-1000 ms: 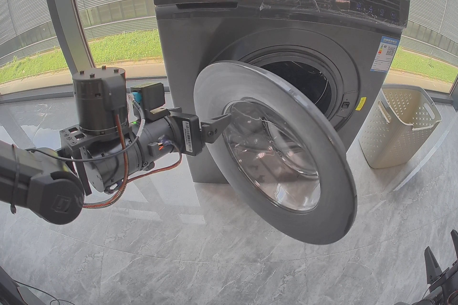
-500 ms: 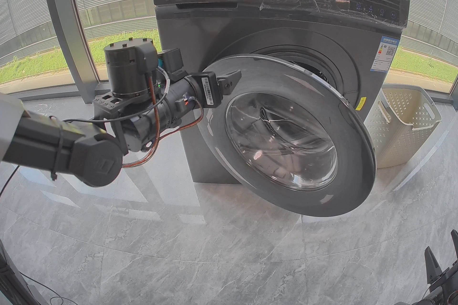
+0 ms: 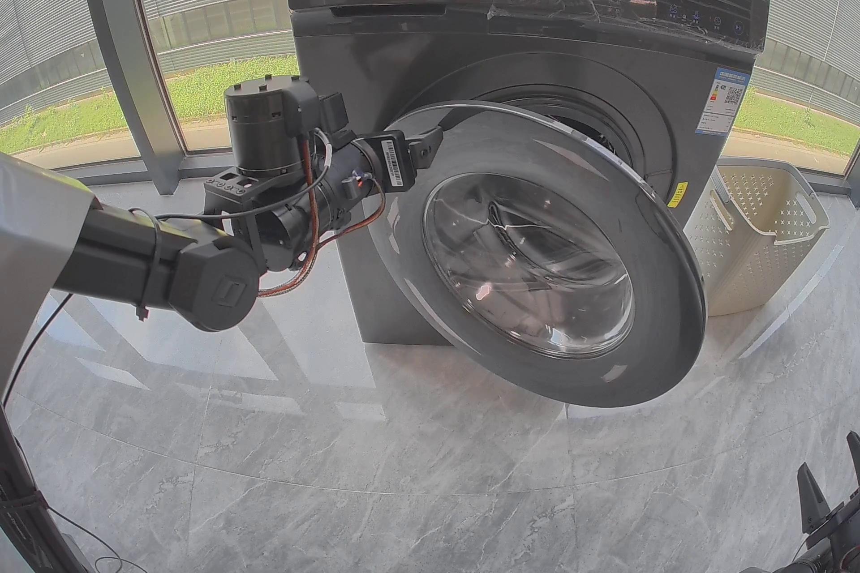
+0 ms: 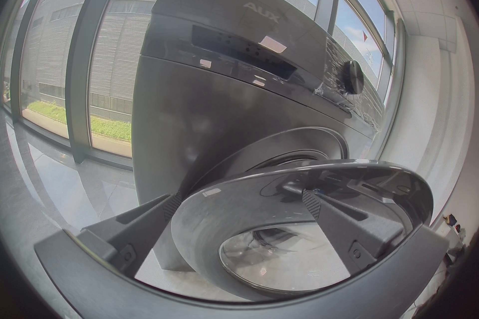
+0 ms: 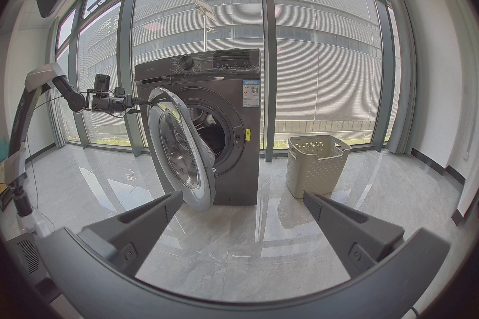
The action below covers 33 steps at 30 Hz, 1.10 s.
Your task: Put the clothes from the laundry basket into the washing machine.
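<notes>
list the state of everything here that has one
washing machine door, partly open, swung out from the front
laundry basket, upright on the floor beside the machine, no clothes showing above its rim
left claw, open, the door's rim between its fingers
right claw, open, holding nothing

A glossy, grey, marble-patterned floor [image 3: 358,458] is filling the lower half of the head view and reflecting the window light. The dark grey washing machine [image 3: 358,64] is standing on it at upper centre. A cream perforated laundry basket [image 3: 761,261] is sitting on it at the right edge, just beside the machine and standing clear of its side.
</notes>
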Available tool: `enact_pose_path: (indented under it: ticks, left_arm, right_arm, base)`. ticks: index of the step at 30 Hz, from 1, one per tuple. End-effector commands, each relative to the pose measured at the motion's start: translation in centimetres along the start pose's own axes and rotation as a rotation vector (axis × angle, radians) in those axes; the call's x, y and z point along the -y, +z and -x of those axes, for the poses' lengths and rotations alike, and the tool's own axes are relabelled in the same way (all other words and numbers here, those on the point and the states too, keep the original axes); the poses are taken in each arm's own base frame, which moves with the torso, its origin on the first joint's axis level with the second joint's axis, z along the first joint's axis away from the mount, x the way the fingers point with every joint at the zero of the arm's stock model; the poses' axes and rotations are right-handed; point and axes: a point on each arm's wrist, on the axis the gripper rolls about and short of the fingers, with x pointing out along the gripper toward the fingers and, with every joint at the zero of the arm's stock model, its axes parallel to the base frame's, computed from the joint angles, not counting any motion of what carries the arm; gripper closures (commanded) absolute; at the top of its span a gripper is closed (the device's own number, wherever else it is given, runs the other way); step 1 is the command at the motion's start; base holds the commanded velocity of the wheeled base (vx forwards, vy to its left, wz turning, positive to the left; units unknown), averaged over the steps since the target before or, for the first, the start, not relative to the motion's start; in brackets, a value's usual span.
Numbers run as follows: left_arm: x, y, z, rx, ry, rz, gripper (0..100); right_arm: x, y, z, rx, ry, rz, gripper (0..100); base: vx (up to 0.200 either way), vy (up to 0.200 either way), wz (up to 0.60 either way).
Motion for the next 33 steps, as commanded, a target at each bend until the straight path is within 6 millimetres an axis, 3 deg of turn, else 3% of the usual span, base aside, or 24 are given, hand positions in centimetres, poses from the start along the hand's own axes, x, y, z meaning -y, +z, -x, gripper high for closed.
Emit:
enact_pose_path:
  ticks: [1,12,15,17,20,21,22,23,24,30,33]
  left_arm:
    - [0.0,0.6,-0.4,0.031,0.016,0.020,0]
    - [0.3,0.5,-0.1,0.029,0.026,0.025,0]
    - [0.9,1.1,2.8,0.006,0.006,0.019,0]
    - [1.0,1.2,3.5,-0.001,0.003,0.016,0]
    - [0.8,1.3,8.8,-0.054,-0.027,-0.001,0]
    - [0.8,1.3,9.0,-0.055,-0.028,-0.002,0]
    - [0.4,1.0,12.0,-0.074,-0.037,-0.011,0]
    - [0.1,1.0,13.2,-0.074,-0.038,-0.014,0]
    - [-0.6,1.1,15.9,-0.071,-0.038,-0.031,0]
    - [-2.8,0.8,23.8,-0.029,-0.049,-0.097,0]
    - [-4.2,-0.4,27.0,-0.022,-0.019,-0.153,0]
  right_arm:
    - [0.0,-0.5,0.0,-0.001,0.000,-0.001,0]
    - [0.0,-0.5,0.0,-0.001,0.000,-0.001,0]
    - [0.0,-0.5,0.0,-0.001,0.000,-0.001,0]
    - [0.0,-0.5,0.0,-0.001,0.000,-0.001,0]
    - [0.0,-0.5,0.0,-0.001,0.000,-0.001,0]
    - [0.0,-0.5,0.0,-0.001,0.000,-0.001,0]
    - [0.0,-0.5,0.0,-0.001,0.000,0.001,0]
    - [0.0,-0.5,0.0,-0.001,0.000,-0.001,0]
    - [0.0,-0.5,0.0,-0.001,0.000,0.001,0]
    - [0.0,-0.5,0.0,-0.001,0.000,-0.001,0]
    - [0.0,-0.5,0.0,-0.001,0.000,-0.001,0]
  base:
    - [0.000,0.000,0.00]
    - [0.000,0.000,0.00]
    - [0.000,0.000,0.00]
    - [0.000,0.000,0.00]
    - [0.000,0.000,0.00]
    - [0.000,0.000,0.00]
    - [0.000,0.000,0.00]
    - [0.000,0.000,0.00]
    - [0.000,0.000,0.00]
    - [0.000,0.000,0.00]
    - [0.000,0.000,0.00]
